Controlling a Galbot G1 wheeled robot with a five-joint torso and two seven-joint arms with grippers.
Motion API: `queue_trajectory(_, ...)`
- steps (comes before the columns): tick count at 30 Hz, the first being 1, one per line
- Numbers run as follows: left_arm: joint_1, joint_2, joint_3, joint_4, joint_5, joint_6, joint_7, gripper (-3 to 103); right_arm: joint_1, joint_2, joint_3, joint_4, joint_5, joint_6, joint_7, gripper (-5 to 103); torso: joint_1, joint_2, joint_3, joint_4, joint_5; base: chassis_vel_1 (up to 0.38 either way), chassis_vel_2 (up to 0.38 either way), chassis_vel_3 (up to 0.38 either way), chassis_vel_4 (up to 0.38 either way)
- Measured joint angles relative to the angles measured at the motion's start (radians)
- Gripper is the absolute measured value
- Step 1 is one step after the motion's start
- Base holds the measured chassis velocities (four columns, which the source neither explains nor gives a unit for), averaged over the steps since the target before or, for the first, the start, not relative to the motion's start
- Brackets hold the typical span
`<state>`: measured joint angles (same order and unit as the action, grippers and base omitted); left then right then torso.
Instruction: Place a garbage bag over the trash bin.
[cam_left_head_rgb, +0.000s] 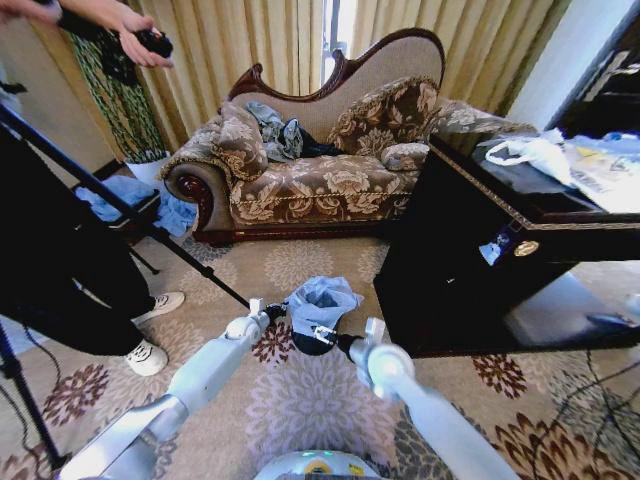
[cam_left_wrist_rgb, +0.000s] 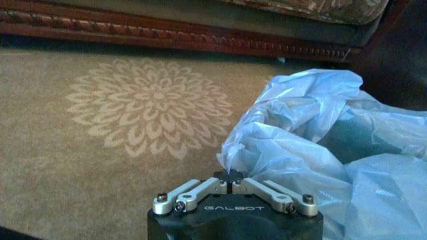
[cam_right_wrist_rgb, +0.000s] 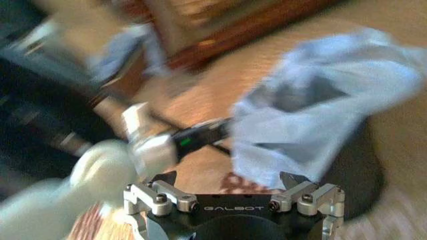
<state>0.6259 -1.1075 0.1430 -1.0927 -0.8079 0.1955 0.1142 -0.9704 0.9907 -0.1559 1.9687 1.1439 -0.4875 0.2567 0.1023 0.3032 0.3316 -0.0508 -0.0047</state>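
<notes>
Garbage bag (cam_left_head_rgb: 320, 300): sitting just below the centre of the head view, bunched and puffed up over the mouth of the trash bin (cam_left_head_rgb: 312, 343); the pale blue film is open at the top and hanging over the rim, partly down the sides.
Trash bin: standing upright on the carpet (cam_left_head_rgb: 300, 400) between the two arms, in front of the sofa (cam_left_head_rgb: 320, 170) and beside the dark cabinet (cam_left_head_rgb: 480, 260); only its lower black wall is showing under the plastic.
Left gripper (cam_left_wrist_rgb: 231, 179): jaws are closed tip to tip at the bag's edge, appearing to be pinching a fold of film, at the bin's left rim in the head view.
Right gripper (cam_right_wrist_rgb: 231, 184): fingers are spread apart, with the bag lying beyond their tips and nothing clamped, at the bin's right side.
Risk, slip: the film is thin; a one-sided pinch is likely to be letting it slide out.
Risk, tipping: a sideways pull from the left alone may be tilting the light bin.
Risk, cover: the loose film is likely to be springing off the rim unless both sides are drawn down.
Risk, collision: the two grippers are working close together across the bin.
</notes>
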Motion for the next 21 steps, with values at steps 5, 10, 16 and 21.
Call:
queue_trajectory(5, 0.001, -0.001, 0.0, 0.0, 0.003, 0.0, 0.0, 0, 0.087, -0.034, -0.064, -0.07, -0.067, -0.005, -0.163, 100, 0.0, 0.0, 0.0, 0.0003, -0.0001, 0.0, 0.0, 0.0, 0.0)
queue_trajectory(10, 0.02, 0.001, -0.008, -0.011, 0.013, 0.0, 0.002, 0, 0.216, -0.004, -0.127, -0.194, -0.099, 0.004, -0.251, 100, 0.0, 0.0, 0.0, 0.0005, -0.0001, 0.0, 0.0, 0.0, 0.0)
queue_trajectory(16, 0.036, 0.012, -0.022, -0.019, 0.015, -0.001, 0.003, 0, 0.324, 0.045, -0.185, -0.35, -0.178, 0.027, -0.339, 100, 0.0, 0.0, 0.0, 0.0005, -0.0003, 0.0, 0.0, 0.0, 0.0)
queue_trajectory(21, 0.039, 0.017, -0.025, -0.026, 0.015, -0.001, 0.004, 0, 0.359, 0.054, -0.209, -0.413, -0.181, 0.011, -0.357, 100, 0.0, 0.0, 0.0, 0.0004, -0.0003, 0.0, 0.0, 0.0, 0.0)
